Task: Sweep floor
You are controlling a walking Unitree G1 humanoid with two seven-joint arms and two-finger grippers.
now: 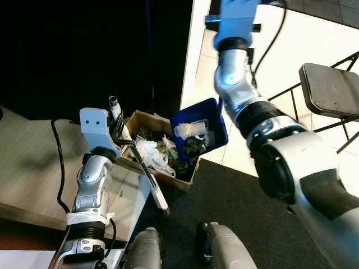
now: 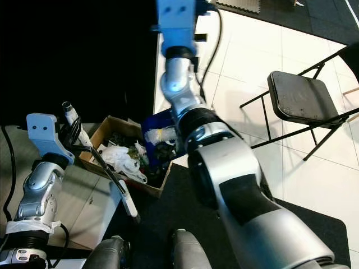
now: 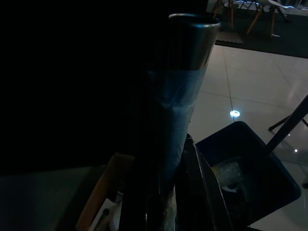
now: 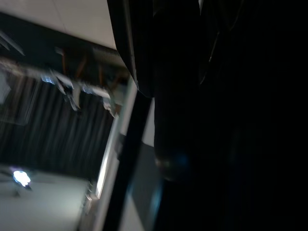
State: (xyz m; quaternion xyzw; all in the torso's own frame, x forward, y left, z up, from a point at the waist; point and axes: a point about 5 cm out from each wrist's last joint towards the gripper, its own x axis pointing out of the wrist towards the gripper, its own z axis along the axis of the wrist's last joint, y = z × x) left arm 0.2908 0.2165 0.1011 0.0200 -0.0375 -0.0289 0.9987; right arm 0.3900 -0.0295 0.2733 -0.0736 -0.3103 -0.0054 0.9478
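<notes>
Nearest us, our left hand [image 1: 119, 136] pinches the broom handle [image 1: 114, 106] upright beside the cardboard box [image 1: 140, 119] of rubbish. Over that box tilts the blue dustpan [image 1: 216, 117]; our right hand's grip we cannot tell.

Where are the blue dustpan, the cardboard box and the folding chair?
blue dustpan [image 1: 217, 120]: left eye view, on its blue side wall.
cardboard box [image 1: 143, 118]: left eye view, on its far brown flap.
folding chair [image 2: 297, 96]: right eye view, on the middle of its dark seat.
</notes>
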